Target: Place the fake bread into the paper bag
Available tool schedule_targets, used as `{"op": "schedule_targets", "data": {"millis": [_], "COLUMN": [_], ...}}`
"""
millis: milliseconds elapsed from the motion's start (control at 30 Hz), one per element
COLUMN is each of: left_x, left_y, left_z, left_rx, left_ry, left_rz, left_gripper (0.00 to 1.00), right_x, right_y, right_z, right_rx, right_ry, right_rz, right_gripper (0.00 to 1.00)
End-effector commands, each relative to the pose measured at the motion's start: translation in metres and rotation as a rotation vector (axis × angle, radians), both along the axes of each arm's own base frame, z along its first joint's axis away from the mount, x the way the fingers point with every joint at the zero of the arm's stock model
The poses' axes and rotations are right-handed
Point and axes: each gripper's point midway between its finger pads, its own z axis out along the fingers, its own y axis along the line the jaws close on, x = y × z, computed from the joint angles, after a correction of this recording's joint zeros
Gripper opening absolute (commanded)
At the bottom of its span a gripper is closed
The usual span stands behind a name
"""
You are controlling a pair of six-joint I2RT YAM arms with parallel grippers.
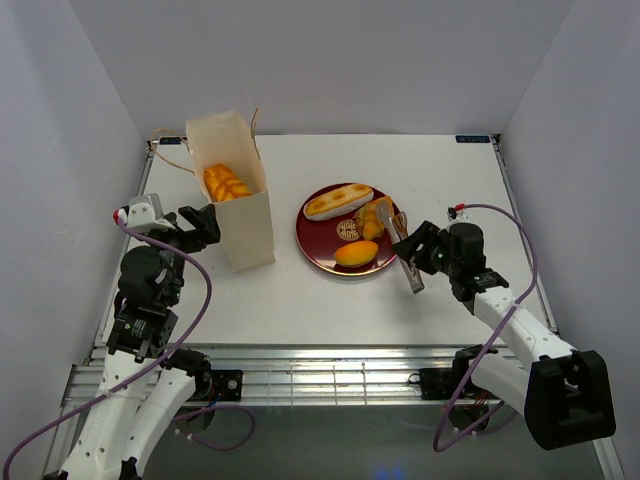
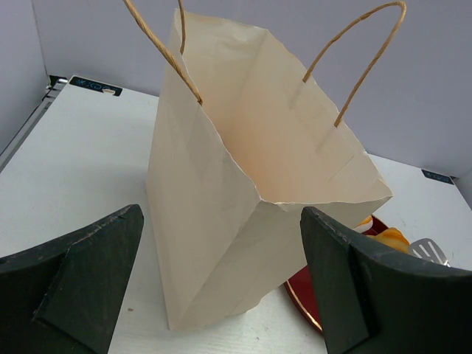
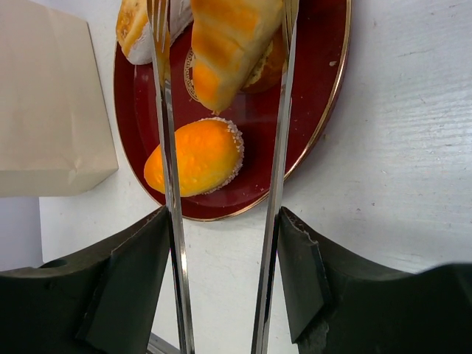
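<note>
Paper bag (image 1: 240, 215): cream, matte, creased, upright at left of the white table (image 1: 300, 300), mouth open, thin twisted string handles (image 2: 369, 55). One ridged golden croissant (image 1: 226, 183) lies inside the bag.

Plate (image 3: 324, 96): round, dark red, glossy, thin gold rim; just right of the bag, not touching it.
- long roll (image 1: 338, 201), pale with a golden-orange top, on the far side of the plate.
- oval bun (image 3: 195, 156), smooth orange top, grainy crumb edge, on the near side.
- a further round piece sits under the tong tips, mostly hidden.

Right gripper (image 3: 223, 217): clamped on the silver metal tongs (image 3: 275, 177), dark fingers pressing both thin arms from outside. Between the tong tips is a glossy golden pastry (image 3: 232, 44) with browner bands, not yet gripped, resting on the plate.

Left gripper (image 1: 203, 226): released, fingers (image 2: 81, 280) spread wide, near the bag's left side, level with its mouth. Contact with the paper cannot be told.
</note>
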Motion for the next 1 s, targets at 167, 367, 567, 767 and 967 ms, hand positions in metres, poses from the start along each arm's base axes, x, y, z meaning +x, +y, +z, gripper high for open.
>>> {"op": "schedule_targets", "data": {"millis": [167,367,567,767,967], "left_x": [0.001,0.001,0.000,-0.001,-0.001], "left_y": [-0.004,-0.004,-0.003,-0.003,-0.003], "left_z": [0.000,0.000,0.001,0.002,0.002], "left_rx": [0.000,-0.002,-0.001,-0.003,-0.003], "left_ry": [0.000,-0.002,-0.004,-0.009,-0.009], "left_rz": [-0.021,-0.021,-0.018,-0.016,-0.018], "left_gripper": [0.98,0.98,0.98,0.98,0.98], "right_x": [0.009,0.009,0.014,0.015,0.017], "right_y": [-0.001,0.000,0.000,0.004,0.012], "right_z": [0.018,0.015,0.019,0.015,0.008], "right_rx": [0.003,-0.007,-0.027,-0.010,0.034], "right_ry": [-0.056,-0.039,-0.034,-0.022,-0.007], "right_rz": [-0.013,0.000,0.013,0.026,0.041], "right_gripper": [0.63,0.63,0.62,0.62,0.61]}}
